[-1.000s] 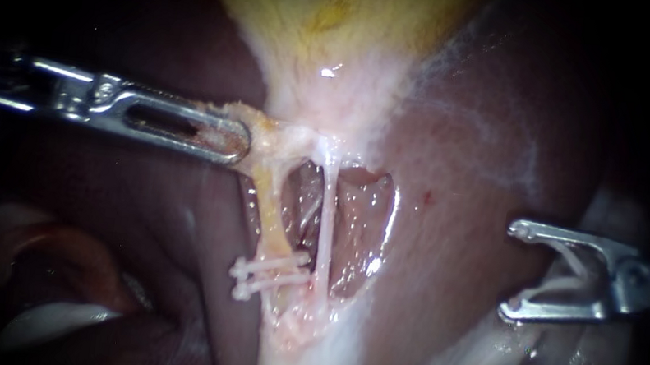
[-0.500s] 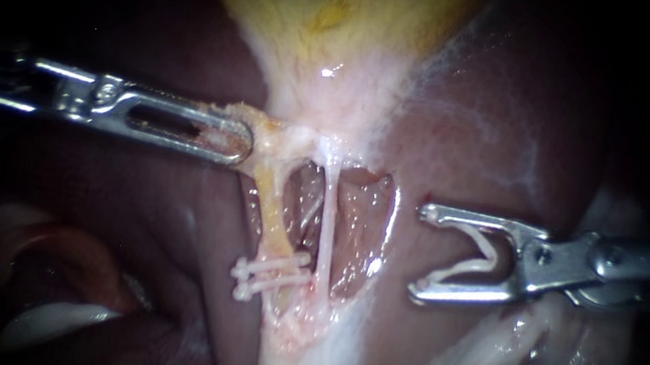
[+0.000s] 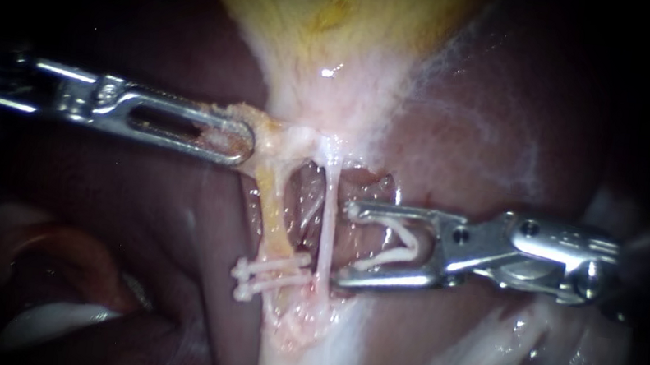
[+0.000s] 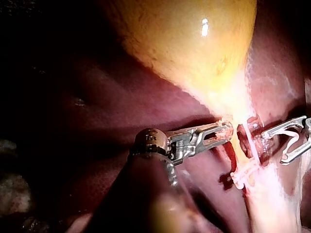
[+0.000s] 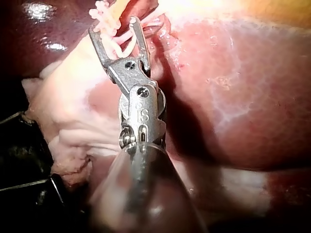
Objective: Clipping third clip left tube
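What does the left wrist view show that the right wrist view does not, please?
Only the left wrist view shows the left instrument, jaws shut on tissue. Only the right wrist view shows the hinge and shaft of the right instrument. Both show its jaws holding a loaded clip, the two applied clips, and the liver.

Middle: your endoscope light is brightest on the gallbladder (image 3: 338, 10) neck and the pale tissue under it.
Edges: the endoscope view goes almost black at the left and right.
Glare: white shine sits on the left instrument (image 3: 243, 143) and the right instrument (image 3: 345, 243). The clip (image 3: 409, 249) in its jaws glows pale.
Wet spots: a bright dot shines on the gallbladder in your left wrist view.
Shadow: in your right wrist view, the right instrument throws a dark shadow on the liver (image 5: 233, 97) beside it.
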`<state>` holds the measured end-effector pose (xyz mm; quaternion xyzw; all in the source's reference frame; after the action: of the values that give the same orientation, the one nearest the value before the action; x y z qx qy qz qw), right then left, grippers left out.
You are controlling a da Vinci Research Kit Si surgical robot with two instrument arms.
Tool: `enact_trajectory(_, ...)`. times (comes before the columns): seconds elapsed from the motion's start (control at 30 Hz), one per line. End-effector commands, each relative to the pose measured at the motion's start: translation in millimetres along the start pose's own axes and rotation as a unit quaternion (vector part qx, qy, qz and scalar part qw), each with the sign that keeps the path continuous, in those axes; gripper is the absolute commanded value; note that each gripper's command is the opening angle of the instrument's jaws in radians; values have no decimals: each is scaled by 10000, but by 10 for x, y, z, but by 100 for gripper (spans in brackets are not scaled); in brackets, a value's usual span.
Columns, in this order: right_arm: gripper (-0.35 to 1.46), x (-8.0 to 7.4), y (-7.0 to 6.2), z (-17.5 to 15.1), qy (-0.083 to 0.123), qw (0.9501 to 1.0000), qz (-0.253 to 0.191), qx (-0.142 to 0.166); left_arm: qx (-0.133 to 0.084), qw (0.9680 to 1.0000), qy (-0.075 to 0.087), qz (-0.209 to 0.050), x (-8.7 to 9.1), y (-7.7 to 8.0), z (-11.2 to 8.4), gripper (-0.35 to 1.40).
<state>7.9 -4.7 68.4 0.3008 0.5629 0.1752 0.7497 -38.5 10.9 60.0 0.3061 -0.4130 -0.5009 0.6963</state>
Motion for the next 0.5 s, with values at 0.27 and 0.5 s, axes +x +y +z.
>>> enact_trajectory(0.27,45,-14,12,24,-22,9999,154,8,-19,10000,-12,-4,0,-2,1,-35)
enact_trajectory(0.5,46,-14,22,37,-19,9997,239,30,-11,10000,-7,-6,0,-3,2,-35)
